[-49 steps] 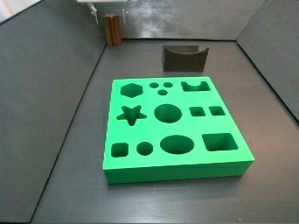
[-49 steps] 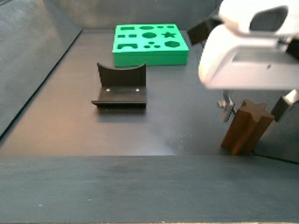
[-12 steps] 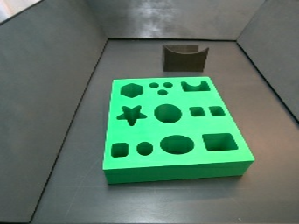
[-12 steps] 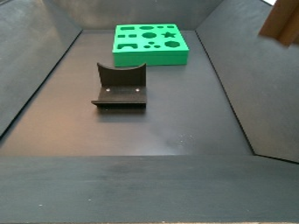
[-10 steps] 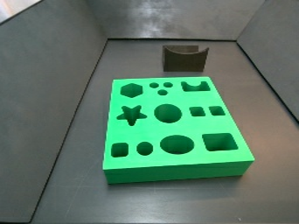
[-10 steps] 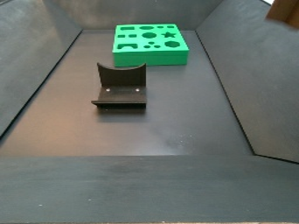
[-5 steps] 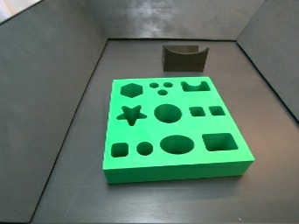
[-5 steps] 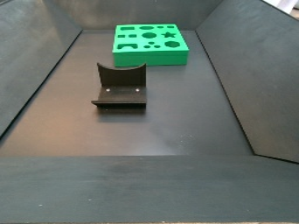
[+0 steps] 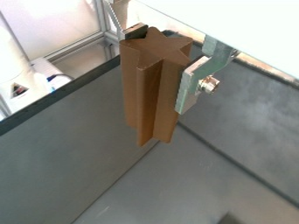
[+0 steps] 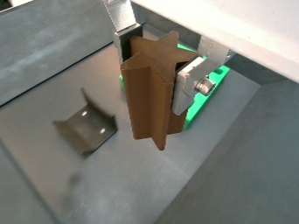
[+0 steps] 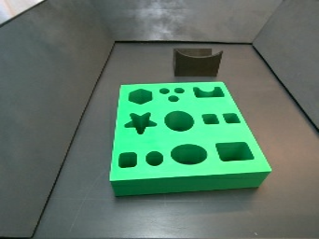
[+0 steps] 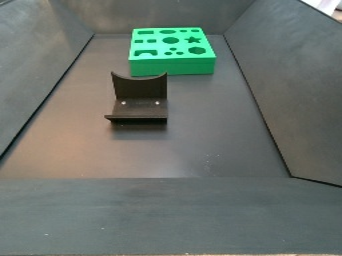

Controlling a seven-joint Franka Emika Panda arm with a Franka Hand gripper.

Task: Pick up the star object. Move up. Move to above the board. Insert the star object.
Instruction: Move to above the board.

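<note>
No readable text, label, brand or number shows in any view

dark grey floor [image 12: 187, 150] carried green board [image 11: 185, 135], lying flat, and fixture [image 12: 136, 100], well apart; gripper [image 9: 163, 66] up off floor.

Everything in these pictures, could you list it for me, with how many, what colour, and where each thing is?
Board: one, bright green, lying flat on the dark floor, with star, hexagon, round, square and oval holes, all empty.
Fixture: one, dark grey, standing on the floor apart from the board.
Star object: one, brown, ridged post, held upright in the air; seen only in both wrist views, not in either side view.
Enclosure floor: one, dark grey, with sloping dark walls around it.
Claw: one, silver plates, shut on the star object; out of both side views.
</note>
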